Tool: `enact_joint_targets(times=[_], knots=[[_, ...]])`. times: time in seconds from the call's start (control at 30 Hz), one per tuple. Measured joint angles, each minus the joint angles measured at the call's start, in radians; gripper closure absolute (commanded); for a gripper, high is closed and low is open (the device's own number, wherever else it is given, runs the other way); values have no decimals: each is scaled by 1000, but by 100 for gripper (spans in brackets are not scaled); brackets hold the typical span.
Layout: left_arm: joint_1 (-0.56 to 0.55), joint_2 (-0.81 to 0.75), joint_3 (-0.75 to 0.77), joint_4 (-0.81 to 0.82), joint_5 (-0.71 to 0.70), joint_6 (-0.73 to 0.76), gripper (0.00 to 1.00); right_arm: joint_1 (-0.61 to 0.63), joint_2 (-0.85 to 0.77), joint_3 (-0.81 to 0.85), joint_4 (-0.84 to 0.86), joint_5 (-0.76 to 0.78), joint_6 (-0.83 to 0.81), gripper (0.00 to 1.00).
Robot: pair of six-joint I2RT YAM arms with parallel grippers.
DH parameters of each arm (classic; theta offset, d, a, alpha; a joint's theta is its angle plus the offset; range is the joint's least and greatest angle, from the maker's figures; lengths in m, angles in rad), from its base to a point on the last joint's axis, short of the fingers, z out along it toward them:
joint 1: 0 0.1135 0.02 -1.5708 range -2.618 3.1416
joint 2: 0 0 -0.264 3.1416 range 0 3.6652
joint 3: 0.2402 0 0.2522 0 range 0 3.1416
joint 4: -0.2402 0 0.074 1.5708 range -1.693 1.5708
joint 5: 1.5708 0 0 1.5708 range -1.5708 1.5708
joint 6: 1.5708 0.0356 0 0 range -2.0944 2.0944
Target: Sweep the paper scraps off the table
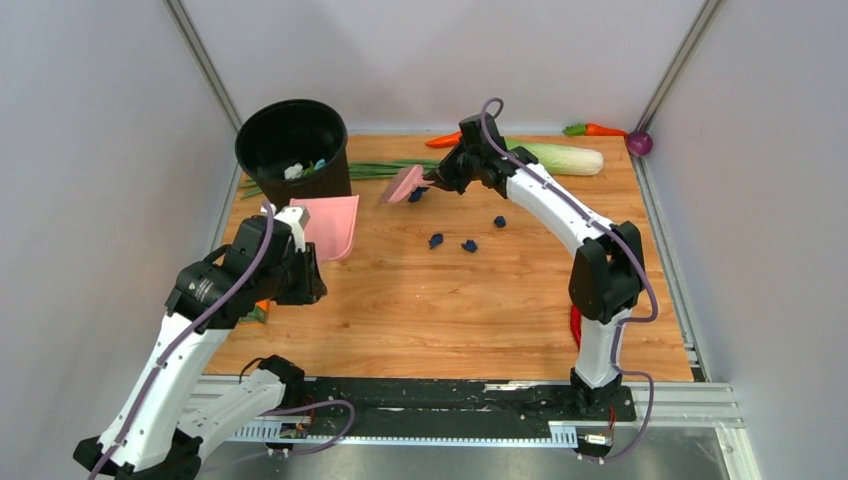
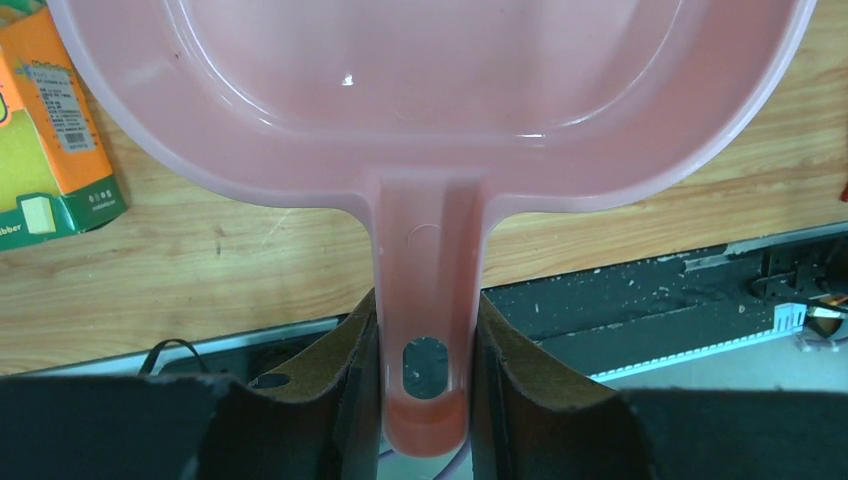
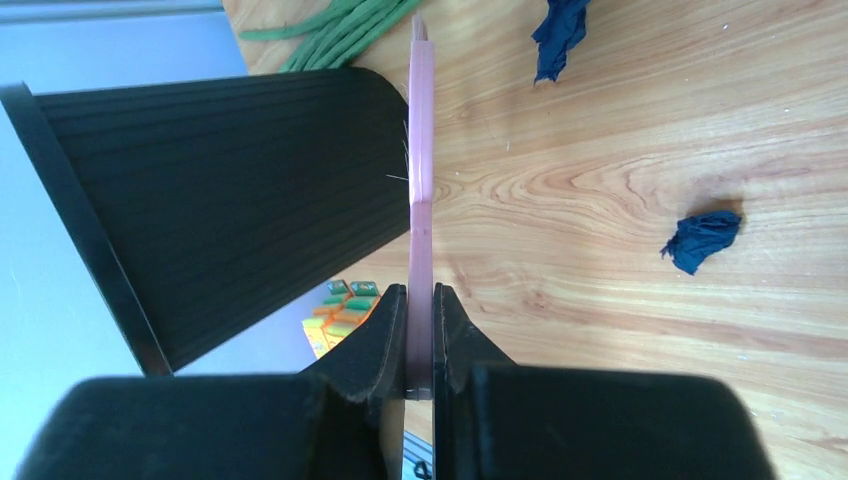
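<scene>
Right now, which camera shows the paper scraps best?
Top external: four dark blue scraps lie spread on the table. Right wrist shows only two, close up; left wrist shows none, just the dustpan.

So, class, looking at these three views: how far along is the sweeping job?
Done: both tools are gripped. The left fingers hold the pink dustpan by its handle, and the right fingers hold the pink brush. In hand: the brush is beside one of the paper scraps, near the black bin. Left: four navy scraps lie on the table, and the dustpan looks empty.
</scene>
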Motion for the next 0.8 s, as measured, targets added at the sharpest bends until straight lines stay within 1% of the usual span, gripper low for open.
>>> enact_joint_targets(times=[0.2, 0.43, 0.53, 0.67, 0.8], knots=[[0, -88, -54, 1, 7, 26, 100, 0, 43, 21, 1, 35, 98, 100], [0, -176, -159, 5, 19, 68, 100, -10, 85, 41, 15, 74, 170, 100], [0, -214, -166, 8, 23, 81, 100, -23, 105, 36, 20, 76, 206, 100], [0, -246, -166, 9, 22, 88, 100, -37, 113, -8, 27, 79, 235, 100], [-1, -255, -167, 13, 22, 88, 100, -53, 109, -103, 39, 69, 253, 100]])
